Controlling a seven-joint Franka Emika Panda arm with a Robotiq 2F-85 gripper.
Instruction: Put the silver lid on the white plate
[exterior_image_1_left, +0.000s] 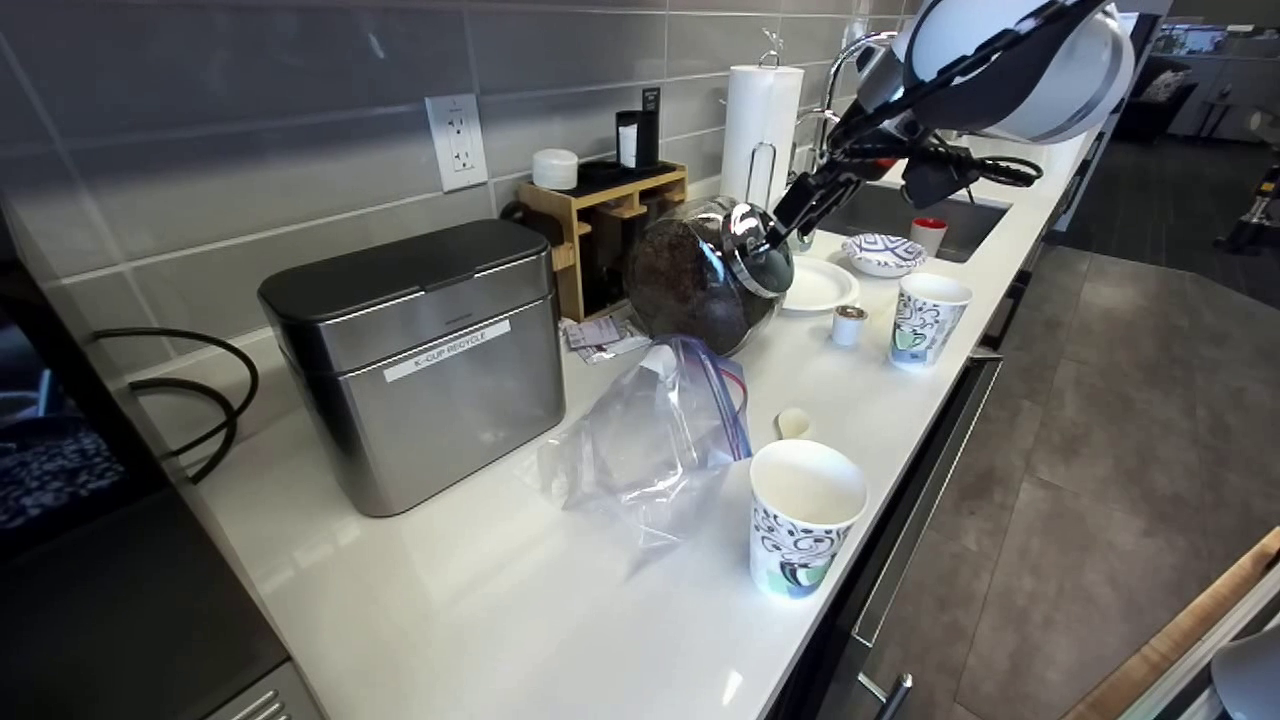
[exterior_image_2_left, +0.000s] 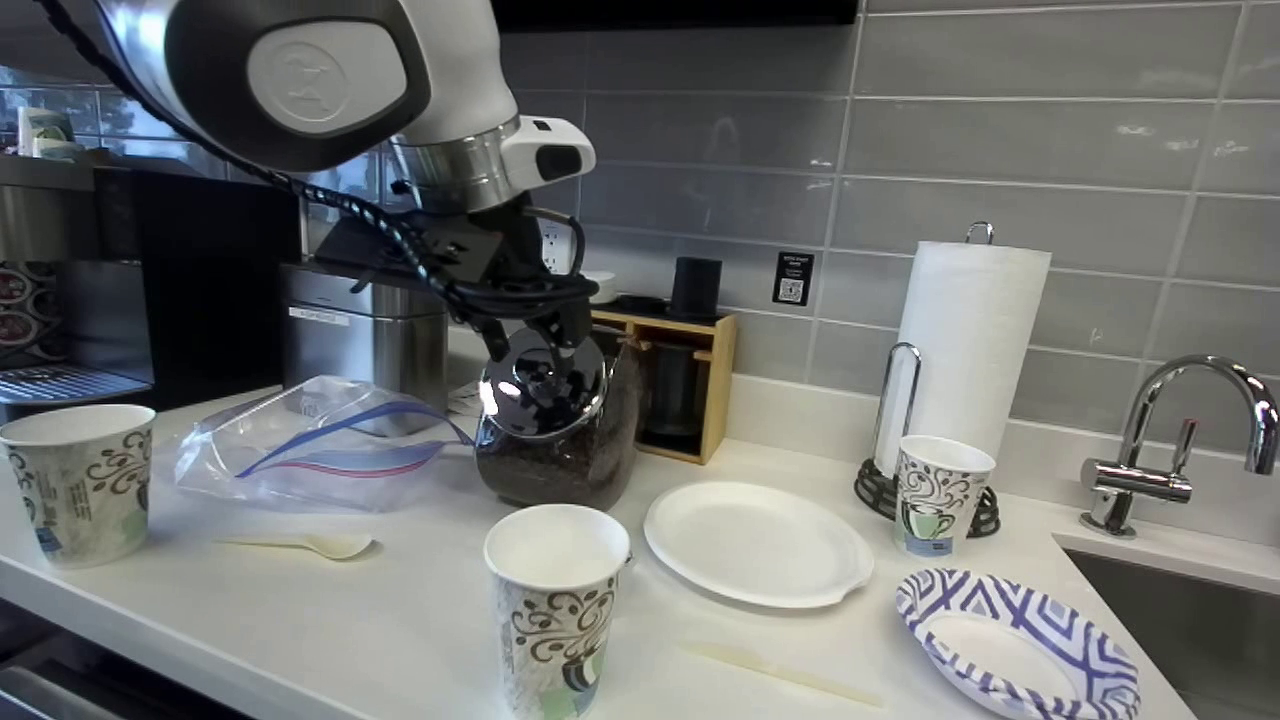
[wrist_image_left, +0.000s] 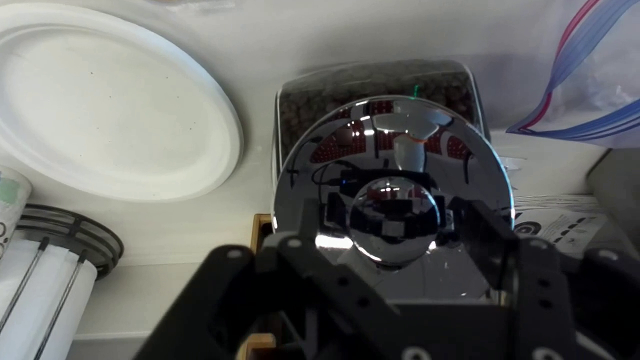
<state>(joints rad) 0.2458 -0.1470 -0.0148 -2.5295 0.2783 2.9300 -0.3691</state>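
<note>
Left to right along the white tabletop, as in an exterior view: at far left, an upright patterned paper cup; then a clear zip bag with a pale spoon lying in front. Next, the gripper, with fingers spread to either side of the round knob of the silver lid; in the wrist view, a little lid surface visible between fingers and knob, but contact at either fingertip impossible to confirm. For the lid, a tilted position over the upper part of a clear jar with dark contents; seated or lifted, impossible to tell. In front of the jar, a second patterned cup; just right of the jar, the white plate, lying flat, with a pale knife in front. Farther right, a third patterned cup before a paper towel roll, then a blue-and-white dish near the sink.
</note>
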